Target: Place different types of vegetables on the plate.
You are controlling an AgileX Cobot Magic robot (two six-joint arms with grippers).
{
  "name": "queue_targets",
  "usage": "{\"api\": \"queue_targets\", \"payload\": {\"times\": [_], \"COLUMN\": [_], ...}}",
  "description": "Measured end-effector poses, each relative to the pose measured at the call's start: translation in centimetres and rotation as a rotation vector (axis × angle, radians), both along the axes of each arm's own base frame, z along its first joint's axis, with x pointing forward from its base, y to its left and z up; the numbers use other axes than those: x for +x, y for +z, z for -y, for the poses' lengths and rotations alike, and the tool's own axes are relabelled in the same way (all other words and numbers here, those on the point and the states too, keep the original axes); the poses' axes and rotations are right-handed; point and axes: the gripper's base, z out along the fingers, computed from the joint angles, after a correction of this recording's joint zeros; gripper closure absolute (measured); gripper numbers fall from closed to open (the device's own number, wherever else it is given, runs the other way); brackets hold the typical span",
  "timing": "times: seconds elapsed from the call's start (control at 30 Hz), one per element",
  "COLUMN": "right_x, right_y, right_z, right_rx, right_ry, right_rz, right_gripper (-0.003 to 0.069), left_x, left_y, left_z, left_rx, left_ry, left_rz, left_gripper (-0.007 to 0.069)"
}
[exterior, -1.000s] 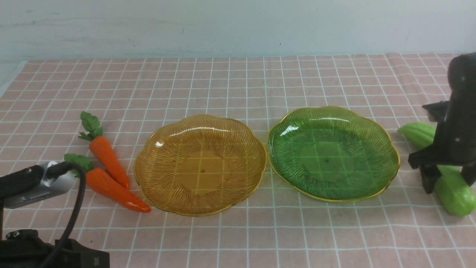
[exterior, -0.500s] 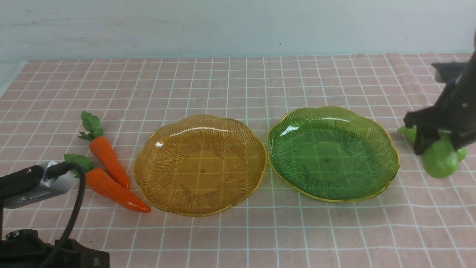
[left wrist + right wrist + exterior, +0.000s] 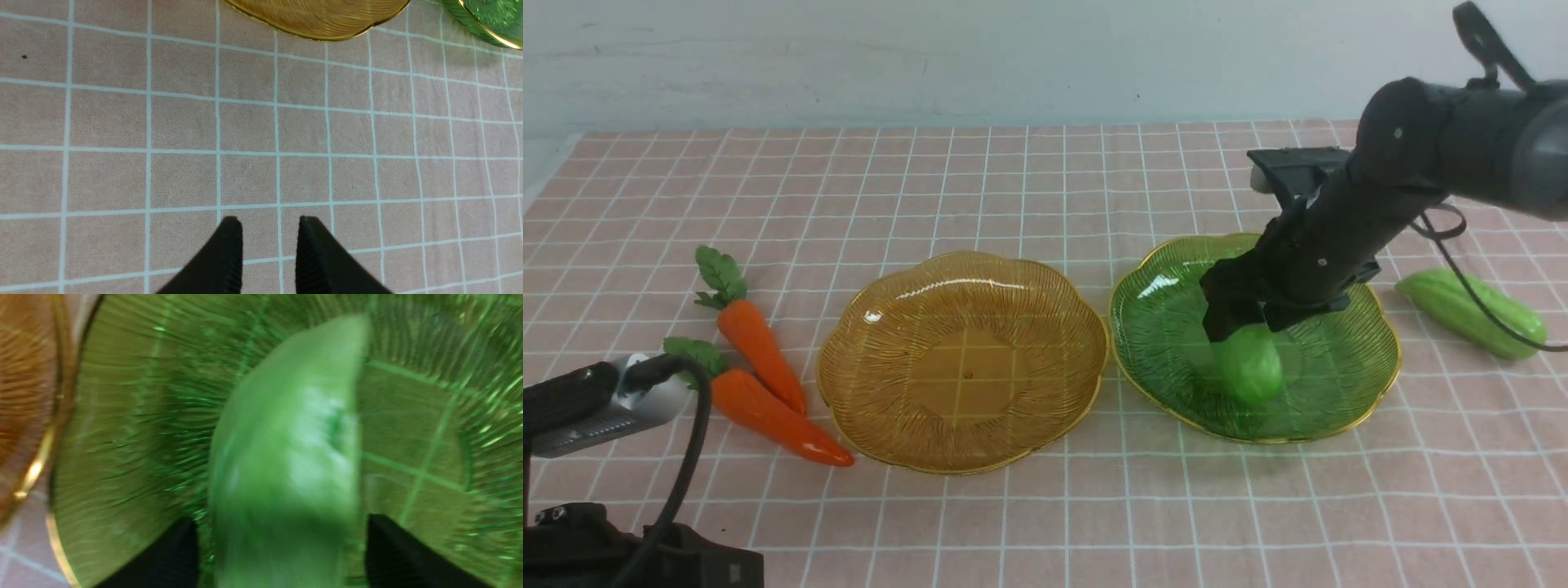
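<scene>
Logging the change first: what moved? (A)

Item, carried cucumber (image 3: 1250, 367): a second ago it was low at the right edge of the counter (image 3: 1045, 188), clear of both plates. Half a second ago it was lifted. Now it is over the green plate (image 3: 1143, 286), inside the rim. The right end effector (image 3: 1245, 322) swung left with it. (B)

Meaning for the task? (A)

Judged: the first vegetable is at the point of delivery, release under way. Cannot tell whether its lower tip touches the plate floor, as the pictures blur there. (B)

Position relative to the end effector? (A)

Directly below and between the jaws, hanging tilted, lower end toward the near side. The right wrist view shows one black finger on each flank of the green body, letting it go. (B)

Remaining stock? (A)

Second cucumber (image 3: 1470, 313): on the counter just right of the green plate, unmoved. Far carrot (image 3: 760, 351) and near carrot (image 3: 776, 416): side by side, left of the amber plate (image 3: 964, 359). Left end effector (image 3: 269, 222): near left, jaws slightly parted, gripping nothing, over bare cloth. Judged: a carrot is needed next, for a second type. (B)
</scene>
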Motion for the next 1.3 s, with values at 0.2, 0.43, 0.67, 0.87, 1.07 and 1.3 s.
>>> {"api": "queue_targets", "payload": {"times": [0.2, 0.43, 0.67, 0.87, 1.07, 1.3], "right_x": [1.1, 2.9, 3.8, 4.1, 4.5, 5.2], "right_y": [0.5, 0.7, -3.1, -4.9, -2.7, 4.3], "right_z": [2.9, 11.5, 14.5, 14.7, 14.1, 10.5], "right_rx": [-0.185, -0.529, -0.600, -0.625, -0.534, -0.105], "right_ry": [0.034, -0.052, -0.067, -0.063, -0.174, -0.246], "right_rz": [0.037, 0.069, -0.003, -0.024, -0.111, -0.035], "right_gripper": [-0.0021, -0.0031, -0.0015, 0.0062, 0.0264, 0.0264], "left_x": [0.0, 0.0, 0.0, 0.0, 0.1, 0.2], "left_y": [0.0, 0.0, 0.0, 0.0, 0.1, 0.0], "left_z": [0.0, 0.0, 0.0, 0.0, 0.0, -0.3], "left_rx": [0.000, 0.000, -0.001, -0.003, -0.003, 0.012], "left_ry": [0.001, 0.002, 0.002, 0.003, 0.007, 0.054], "left_rz": [0.002, 0.003, 0.003, 0.002, 0.010, 0.007], "left_gripper": [0.0445, 0.0445, 0.0445, 0.0445, 0.0445, 0.0415]}}
